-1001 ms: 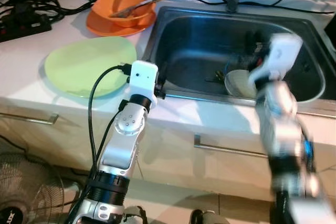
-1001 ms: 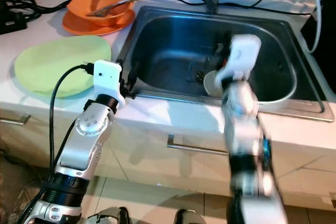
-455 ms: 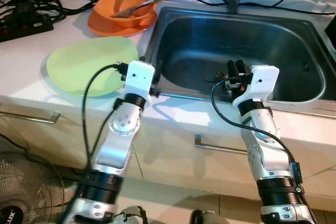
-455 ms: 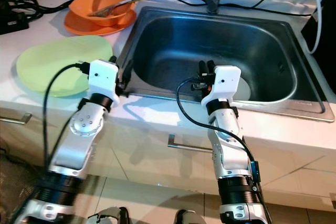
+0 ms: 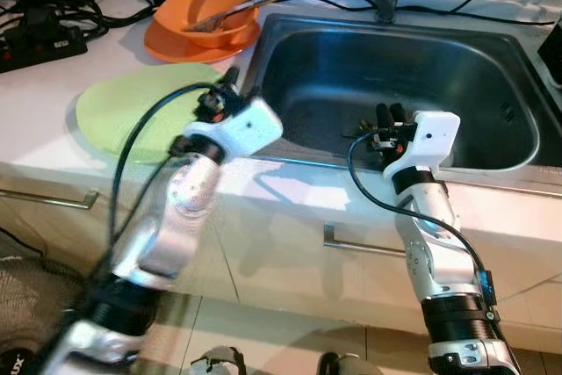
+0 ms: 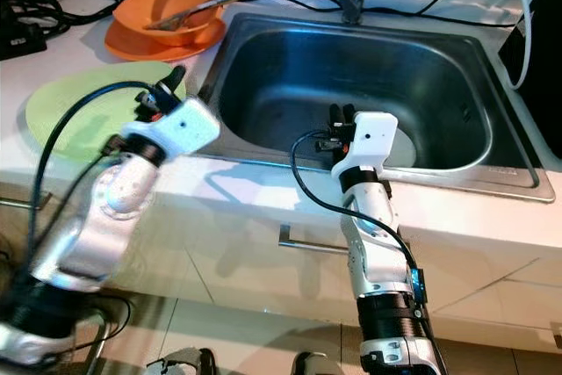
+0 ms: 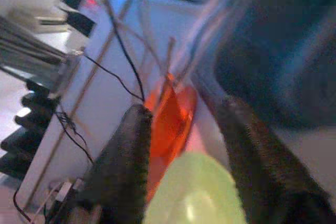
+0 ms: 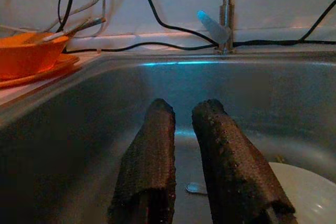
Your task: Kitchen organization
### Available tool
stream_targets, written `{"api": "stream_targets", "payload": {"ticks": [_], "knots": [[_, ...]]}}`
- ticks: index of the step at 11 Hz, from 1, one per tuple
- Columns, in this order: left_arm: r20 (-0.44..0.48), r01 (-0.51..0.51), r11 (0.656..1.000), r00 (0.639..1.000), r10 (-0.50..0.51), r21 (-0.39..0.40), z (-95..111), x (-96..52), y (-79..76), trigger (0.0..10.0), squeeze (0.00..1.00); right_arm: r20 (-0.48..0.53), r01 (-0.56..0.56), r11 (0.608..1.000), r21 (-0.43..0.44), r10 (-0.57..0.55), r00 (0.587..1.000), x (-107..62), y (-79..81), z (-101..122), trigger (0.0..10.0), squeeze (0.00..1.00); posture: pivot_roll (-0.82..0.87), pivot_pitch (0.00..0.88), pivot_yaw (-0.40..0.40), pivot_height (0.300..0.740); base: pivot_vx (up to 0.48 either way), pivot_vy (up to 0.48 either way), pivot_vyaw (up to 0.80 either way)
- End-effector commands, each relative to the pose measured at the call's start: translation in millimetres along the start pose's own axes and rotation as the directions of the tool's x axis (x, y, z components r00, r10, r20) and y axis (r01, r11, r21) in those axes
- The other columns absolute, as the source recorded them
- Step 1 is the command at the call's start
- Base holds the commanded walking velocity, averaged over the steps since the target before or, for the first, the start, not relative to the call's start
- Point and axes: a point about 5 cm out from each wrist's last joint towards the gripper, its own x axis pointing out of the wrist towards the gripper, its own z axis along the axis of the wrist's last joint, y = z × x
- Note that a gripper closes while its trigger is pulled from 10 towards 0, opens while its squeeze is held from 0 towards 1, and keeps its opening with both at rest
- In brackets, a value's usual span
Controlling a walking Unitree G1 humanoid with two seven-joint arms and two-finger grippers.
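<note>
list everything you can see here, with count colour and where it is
sink: 1, steel, set in the counter, centre to right
white dish: 1, white, on the sink floor, partly behind the right wrist
tap: 1, metal, at the sink's back edge
green plate: 1, light green, on the counter left of the sink
orange bowl: 1, on an orange plate, behind the green plate
utensils: number unclear, metal, resting in the orange bowl
cables: several, black, along the back of the counter
drawer handles: 2, metal, on the cabinet front
left gripper: 1, black fingers open, over the green plate
right gripper: 1, black fingers nearly together, holding nothing, over the sink
</note>
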Motion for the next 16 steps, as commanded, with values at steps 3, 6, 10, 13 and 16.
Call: {"api": "stream_targets", "payload": {"ticks": [3, 6, 10, 13, 16], "knots": [[-0.138, 0.17, 0.984, 0.977, -0.16, 0.061, -12, -9.6, -14.2, 10.0, 0.0, -0.049, 0.001, 1.0, 0.01, 0.0, 0.999, 0.4, 2.9, -10, 10.0, 0.0, 0.08, 0.106, 0.016, 0.74, 0.0, 0.0, 0.0], [-0.219, 0.244, 0.968, 0.949, -0.225, 0.06, -14, -16.8, -12.9, 10.0, 0.0, -0.052, 0.001, 1.0, 0.009, 0.0, 0.999, 2.2, 2.7, -10, 10.0, 0.0, 0.09, 0.106, 0.013, 0.74, 0.0, 0.0, 0.0], [-0.35, 0.293, 0.949, 0.907, -0.236, 0.119, -25, -21.7, -1.8, 10.0, 0.0, -0.054, -0.001, 1.0, 0.014, 0.002, 0.999, 3.2, 3.4, -11, 10.0, 0.0, 0.09, 0.105, 0.017, 0.74, 0.0, 0.0, 0.0], [-0.422, 0.333, 0.934, 0.87, -0.254, 0.126, -37, -24.7, -3.3, 10.0, 0.0, -0.053, 0.001, 1.0, 0.014, 0.0, 0.999, 4.1, 3.4, -11, 10.0, 0.0, 0.09, 0.1, 0.018, 0.74, 0.0, 0.0, 0.0], [-0.491, 0.342, 0.928, 0.84, -0.231, 0.149, -50, -26.1, 2.3, 10.0, 0.0, -0.053, -0.003, 1.0, 0.019, 0.004, 0.999, 4.3, 4.7, -12, 10.0, 0.0, 0.08, 0.083, 0.021, 0.74, 0.0, 0.0, 0.0]]}}
